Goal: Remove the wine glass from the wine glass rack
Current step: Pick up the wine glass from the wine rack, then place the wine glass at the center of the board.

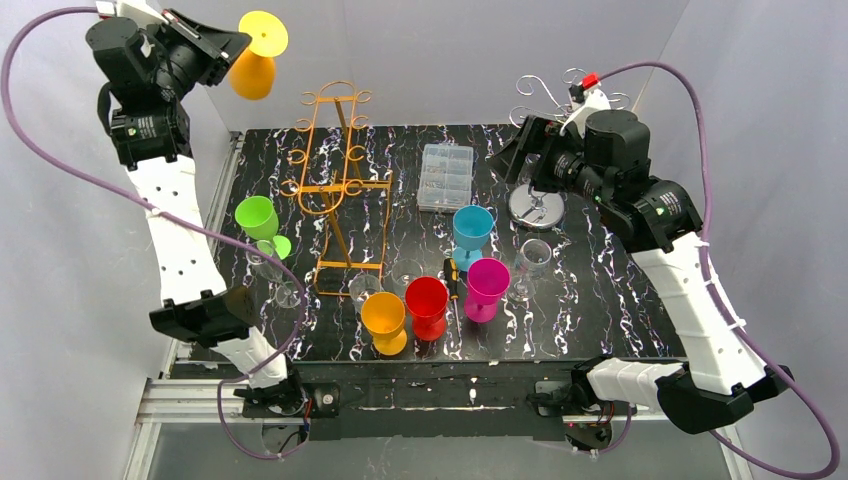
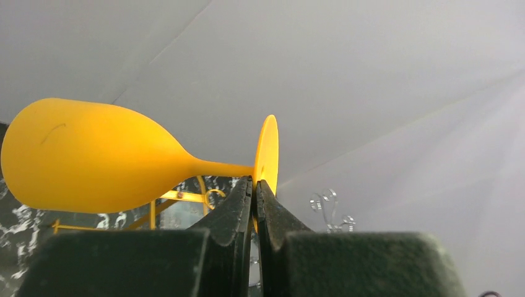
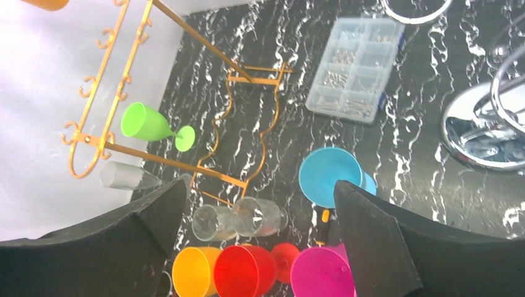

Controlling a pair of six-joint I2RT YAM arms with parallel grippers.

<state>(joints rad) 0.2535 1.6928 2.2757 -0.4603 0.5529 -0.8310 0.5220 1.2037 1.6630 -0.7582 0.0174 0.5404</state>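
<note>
Wine glass (image 1: 255, 58), yellow, hangs upside down high above the far-left corner of the black marbled table (image 1: 600, 300), its bowl pointing down toward the table and its round foot up. The left gripper (image 2: 254, 189) holds it: the two fingers are pressed together with almost no gap, pinching the glass at the foot where the stem meets it. The glass touches nothing else and sits well apart from the orange wire rack (image 1: 340, 186), which stands on the table below and to its right with no glass on its hooks.

Left of the rack, a green glass (image 1: 257, 217) stands upright with a clear glass (image 1: 268, 265) beside it. Behind the middle of the table sits a clear plastic box (image 1: 446, 177) with small compartments. Along the near edge stand an orange goblet (image 1: 384, 315), a red goblet (image 1: 427, 300) and a pink goblet (image 1: 487, 282), close together, with a blue goblet (image 1: 472, 228) just behind the pink one. An upright clear glass (image 1: 534, 257) stands to their right, near the round chrome base (image 1: 537, 207) of a second rack. Over that corner the right gripper (image 3: 259, 185) hovers with its fingers spread wide, holding nothing.
</note>
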